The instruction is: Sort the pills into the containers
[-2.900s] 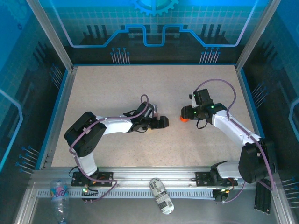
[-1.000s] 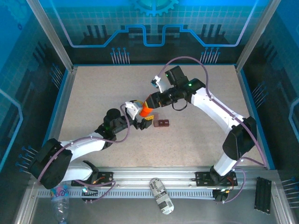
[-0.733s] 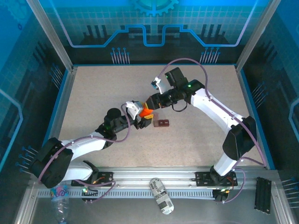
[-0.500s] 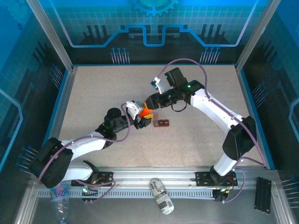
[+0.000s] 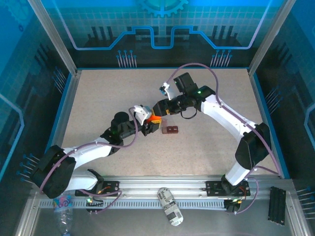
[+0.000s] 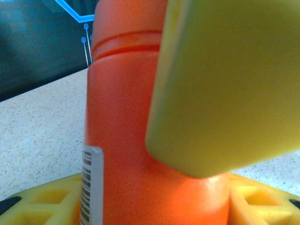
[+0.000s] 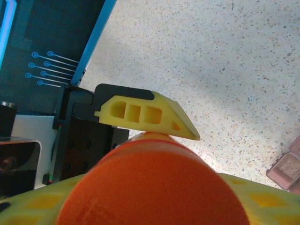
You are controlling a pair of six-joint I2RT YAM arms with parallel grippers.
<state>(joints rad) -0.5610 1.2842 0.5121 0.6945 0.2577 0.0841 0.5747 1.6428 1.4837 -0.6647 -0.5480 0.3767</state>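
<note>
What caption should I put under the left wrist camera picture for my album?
Orange bottle with a barcode label, close up behind a big yellow finger.

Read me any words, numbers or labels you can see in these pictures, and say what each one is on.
No text can be read anywhere.
Orange bottle: white label with a barcode, no digits legible.
White bottle lying at the front: printed label, too small.
Clear plastic bottle: coloured label, too small.
</note>
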